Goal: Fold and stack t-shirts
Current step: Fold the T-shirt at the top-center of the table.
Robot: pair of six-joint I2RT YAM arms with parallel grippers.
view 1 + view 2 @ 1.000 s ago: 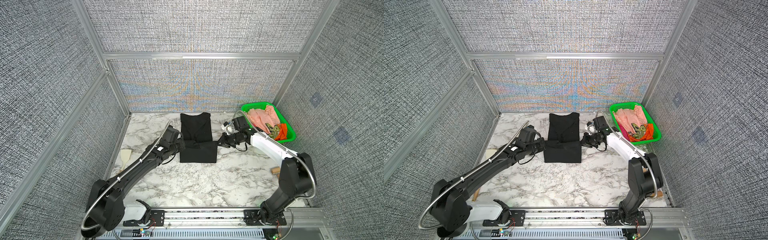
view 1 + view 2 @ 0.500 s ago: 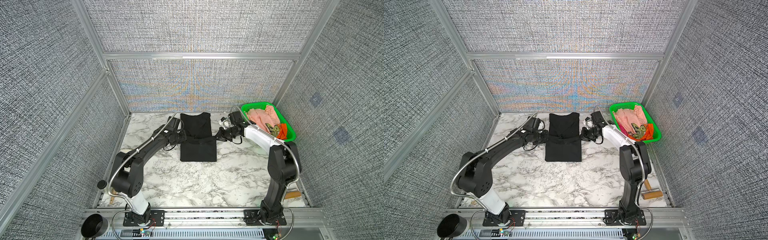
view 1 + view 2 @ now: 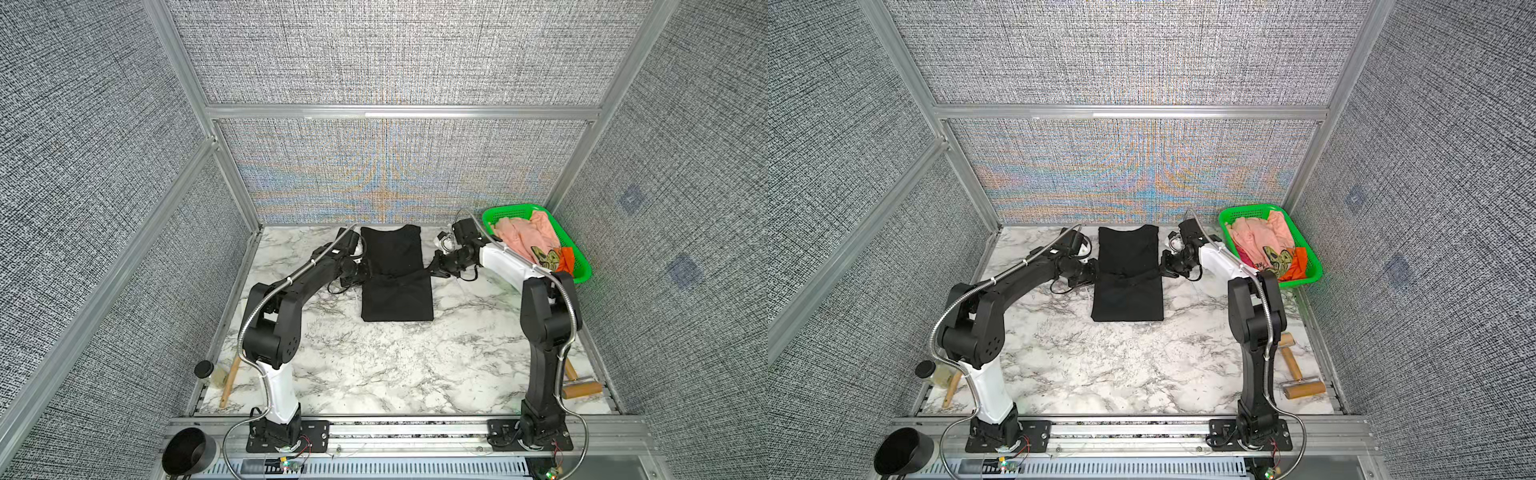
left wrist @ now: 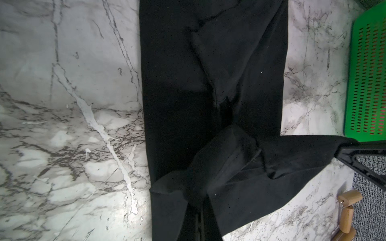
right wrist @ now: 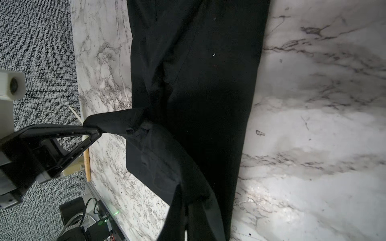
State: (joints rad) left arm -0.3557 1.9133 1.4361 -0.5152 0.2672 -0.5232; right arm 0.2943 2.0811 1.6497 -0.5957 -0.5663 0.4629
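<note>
Black tee (image 3: 397, 299) flat at far centre of table (image 3: 374, 374), folded to a narrow strip, collar end by the back wall. Left gripper (image 3: 369, 270) pinched shut on its left edge mid-length. Right gripper (image 3: 435, 268) pinched shut on the right edge opposite, cloth lifted taut between. Bare marble across the near half. Basket (image 3: 579, 270) of peach tees (image 3: 519, 243) just beside right arm.

top views: high, front, looking down | wrist views: close, sharing black t-shirt (image 4: 208, 62)
</note>
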